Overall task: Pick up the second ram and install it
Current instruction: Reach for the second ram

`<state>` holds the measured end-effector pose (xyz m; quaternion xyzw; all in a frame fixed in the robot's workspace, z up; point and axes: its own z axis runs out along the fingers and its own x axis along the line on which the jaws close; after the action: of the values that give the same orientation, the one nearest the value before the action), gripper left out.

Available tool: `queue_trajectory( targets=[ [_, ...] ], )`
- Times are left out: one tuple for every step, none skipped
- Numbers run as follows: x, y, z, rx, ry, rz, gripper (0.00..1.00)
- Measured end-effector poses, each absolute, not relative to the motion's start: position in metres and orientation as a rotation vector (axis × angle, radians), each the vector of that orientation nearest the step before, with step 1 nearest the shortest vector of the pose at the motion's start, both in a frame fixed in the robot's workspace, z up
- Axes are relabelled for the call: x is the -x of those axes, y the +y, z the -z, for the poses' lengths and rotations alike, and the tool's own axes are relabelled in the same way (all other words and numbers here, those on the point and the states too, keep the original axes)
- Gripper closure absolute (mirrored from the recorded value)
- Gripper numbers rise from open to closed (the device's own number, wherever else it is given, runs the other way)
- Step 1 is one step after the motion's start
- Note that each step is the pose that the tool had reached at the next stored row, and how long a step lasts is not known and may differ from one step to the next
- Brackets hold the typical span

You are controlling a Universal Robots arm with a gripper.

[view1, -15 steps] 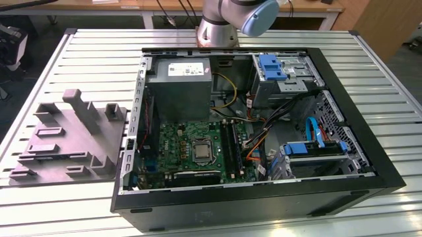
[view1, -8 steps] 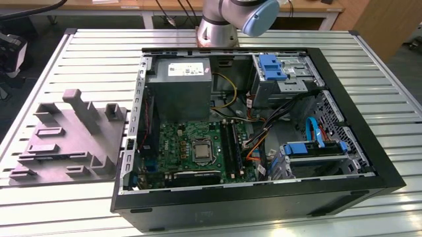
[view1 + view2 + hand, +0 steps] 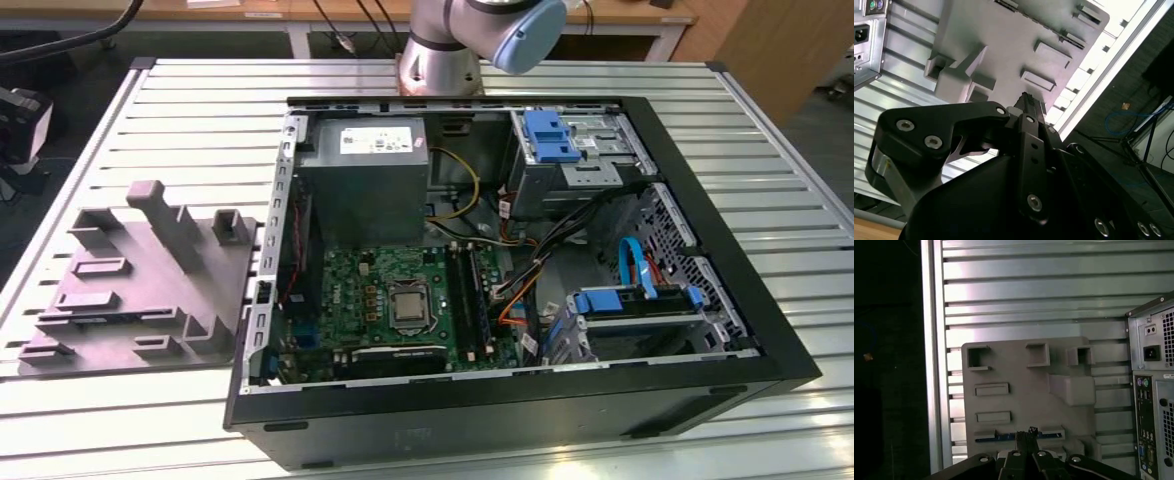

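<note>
From where I sit, the gripper (image 3: 1027, 434) hangs high over the work. In both wrist views its fingers (image 3: 1030, 107) are drawn together with no gap that I can make out and nothing between them, so I judge it closed and empty.

Just past the fingertips lies the ram (image 3: 991, 438). It shows as a thin blue-green strip seated in a groove set in from the fixture's (image 3: 1024, 400) edge nearest the fingers, and the fingertips cover its middle in the first wrist view. I see only its narrow edge, so I judge it stands on edge in that groove, which would leave its flat faces free for a pinch from above. Its long axis runs parallel to that edge, in line with the slats of the table (image 3: 1029, 290). One end points toward the case (image 3: 1154, 390) and the other toward the table's side rail. The fingers line up over its midpoint, which I judge is where a balanced grip would fall.

Beyond the ram the fixture spreads away from the fingers, its other pockets bare. To one side of it stands the case, with its rear ports facing the wrist camera. In the exterior view the case (image 3: 747, 330) lies open, with the board (image 3: 387, 290) facing up.
</note>
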<state>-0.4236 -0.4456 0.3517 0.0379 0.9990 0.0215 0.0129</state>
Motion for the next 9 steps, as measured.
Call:
queue_trajectory(
  targets=[
    [0.424, -0.447, -0.351, -0.118, 3.113, -0.067, 0.90],
    [0.424, -0.449, -0.350, -0.118, 3.113, -0.067, 0.90],
    [0.424, -0.451, -0.349, -0.118, 3.113, -0.067, 0.90],
    [0.424, -0.452, -0.349, -0.118, 3.113, -0.067, 0.90],
    [0.424, -0.454, -0.348, -0.118, 3.113, -0.067, 0.90],
    [0.424, -0.455, -0.347, -0.118, 3.113, -0.067, 0.90],
    [0.424, -0.457, -0.347, -0.118, 3.113, -0.067, 0.90],
    [0.424, -0.458, -0.346, -0.118, 3.113, -0.067, 0.90],
    [0.424, -0.460, -0.345, -0.118, 3.113, -0.067, 0.90]
  ],
)
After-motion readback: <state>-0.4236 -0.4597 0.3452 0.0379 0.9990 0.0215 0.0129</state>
